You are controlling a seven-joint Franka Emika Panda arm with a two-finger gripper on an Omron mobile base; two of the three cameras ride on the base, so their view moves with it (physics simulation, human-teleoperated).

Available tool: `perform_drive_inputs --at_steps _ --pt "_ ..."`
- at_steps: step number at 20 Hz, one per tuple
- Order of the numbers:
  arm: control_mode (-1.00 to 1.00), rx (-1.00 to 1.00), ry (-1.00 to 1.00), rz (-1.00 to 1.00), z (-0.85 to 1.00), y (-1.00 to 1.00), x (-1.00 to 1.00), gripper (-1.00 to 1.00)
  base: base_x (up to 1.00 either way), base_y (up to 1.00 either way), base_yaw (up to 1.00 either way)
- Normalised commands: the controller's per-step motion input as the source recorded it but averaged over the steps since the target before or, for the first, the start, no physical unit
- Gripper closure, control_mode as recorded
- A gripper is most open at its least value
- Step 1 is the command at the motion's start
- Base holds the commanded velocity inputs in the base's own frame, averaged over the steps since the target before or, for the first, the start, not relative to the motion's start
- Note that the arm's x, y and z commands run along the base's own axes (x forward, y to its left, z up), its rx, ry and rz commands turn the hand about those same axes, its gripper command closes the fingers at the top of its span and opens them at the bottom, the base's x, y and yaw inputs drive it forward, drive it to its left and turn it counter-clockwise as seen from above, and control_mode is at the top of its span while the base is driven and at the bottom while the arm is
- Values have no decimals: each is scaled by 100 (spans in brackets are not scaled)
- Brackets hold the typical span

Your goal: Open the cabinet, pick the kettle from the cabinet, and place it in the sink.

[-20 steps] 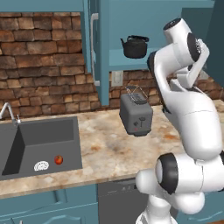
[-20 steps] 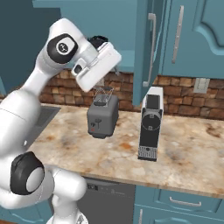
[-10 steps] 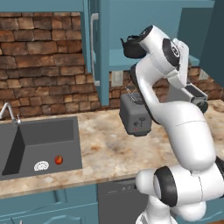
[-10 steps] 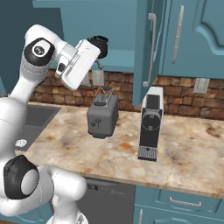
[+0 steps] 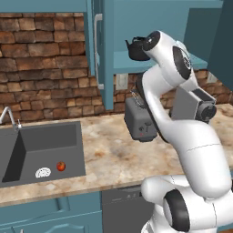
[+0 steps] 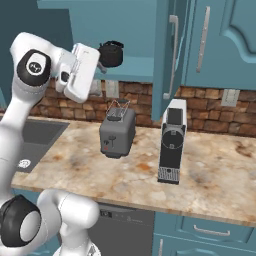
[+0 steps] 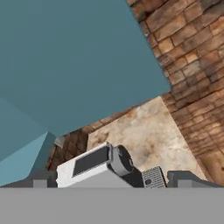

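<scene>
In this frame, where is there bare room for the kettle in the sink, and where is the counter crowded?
The sink floor is mostly bare; only a small white item and a red ball sit at its front right corner. Open counter lies between the sink and the toaster. It is tighter where the toaster and coffee machine stand close together.

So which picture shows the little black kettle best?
The right base view: the small black rounded kettle sits whole on the teal cabinet shelf, arched handle clear. The left base view has the white arm covering part of it.
</scene>
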Motion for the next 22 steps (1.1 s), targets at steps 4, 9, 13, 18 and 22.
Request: perform_drive_inputs --at_steps 4,9,13,18,22 --pt "-100 0 16 21 16 8 2 -100 0 0 0" --pt "-100 4 20 23 16 8 2 -100 0 0 0" --pt "-100 0 15 24 18 9 6 -100 0 0 0" --pt "-100 0 10 26 20 4 11 -100 0 0 0" --pt "-100 0 8 24 13 7 8 -100 0 0 0"
